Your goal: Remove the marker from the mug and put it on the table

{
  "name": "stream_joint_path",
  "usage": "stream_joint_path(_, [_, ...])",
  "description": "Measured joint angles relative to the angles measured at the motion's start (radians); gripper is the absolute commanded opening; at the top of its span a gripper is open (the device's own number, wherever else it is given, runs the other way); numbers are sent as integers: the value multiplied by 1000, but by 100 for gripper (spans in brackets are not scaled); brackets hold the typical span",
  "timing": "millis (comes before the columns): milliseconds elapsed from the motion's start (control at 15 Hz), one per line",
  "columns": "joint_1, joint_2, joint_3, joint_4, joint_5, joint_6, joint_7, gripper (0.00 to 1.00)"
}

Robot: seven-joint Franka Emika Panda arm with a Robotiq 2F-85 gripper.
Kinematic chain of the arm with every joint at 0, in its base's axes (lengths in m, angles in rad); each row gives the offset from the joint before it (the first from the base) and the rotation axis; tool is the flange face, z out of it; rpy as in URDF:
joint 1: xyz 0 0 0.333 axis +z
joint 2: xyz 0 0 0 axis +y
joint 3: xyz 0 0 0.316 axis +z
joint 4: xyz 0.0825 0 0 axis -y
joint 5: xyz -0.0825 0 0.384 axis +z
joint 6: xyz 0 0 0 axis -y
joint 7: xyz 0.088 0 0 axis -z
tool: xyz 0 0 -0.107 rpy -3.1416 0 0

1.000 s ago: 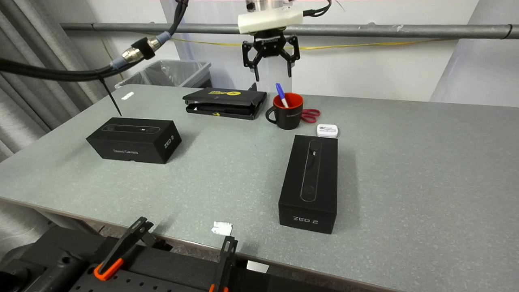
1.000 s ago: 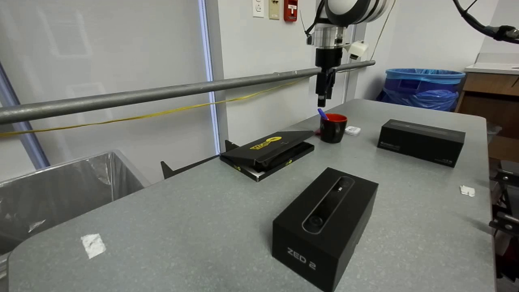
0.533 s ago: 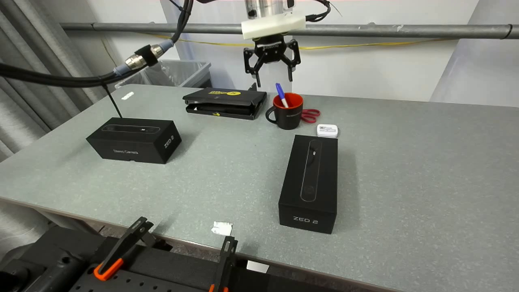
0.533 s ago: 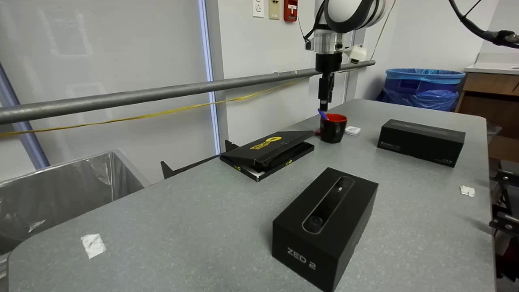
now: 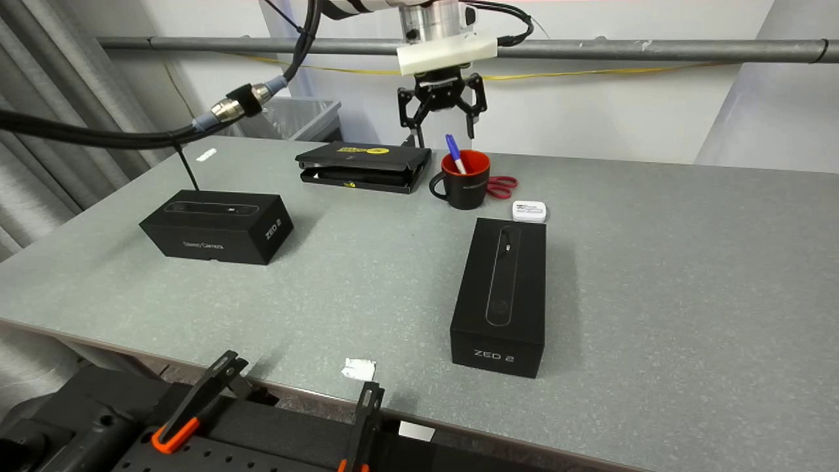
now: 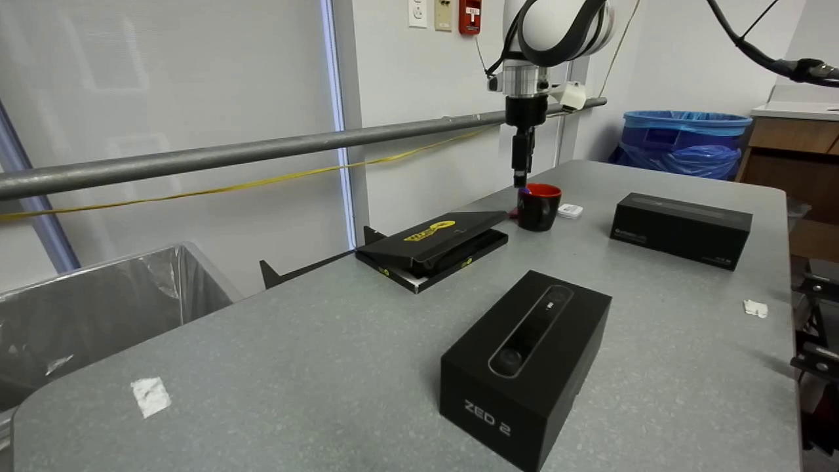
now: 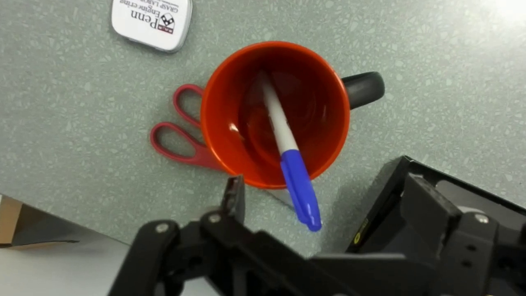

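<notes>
The mug stands upright on the grey table; it is dark outside with an orange-red inside, in both exterior views and the wrist view. The marker has a white body and a blue cap. It leans in the mug with its cap end up, past the rim; the cap also shows in an exterior view. My gripper is open and empty just above the cap. In the wrist view the cap lies between the spread fingers, touching neither. In an exterior view a finger hides most of the cap.
Red-handled scissors lie beside the mug, partly hidden. A small white tin is near them. A flat, part-open black box lies close to the mug. Two black camera boxes stand on the table. A pipe runs along the wall.
My gripper has moved down, closer to the marker's cap, and slightly right in an exterior view. It stays open. The mug and marker have not moved.
</notes>
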Motion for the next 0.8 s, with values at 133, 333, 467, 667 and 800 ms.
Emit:
stream_joint_path(133, [-1,13,0,15,0,0,-2,79])
stream_joint_path(333, [-2,28,0,33,0,0,-4,60])
stream_joint_path(467, [-3,36,0,42,0,0,-4,44])
stream_joint_path(667, [-4,45,0,55,0,0,-4,21])
stream_joint_path(800, [-5,46,0,59,0,0,-4,5])
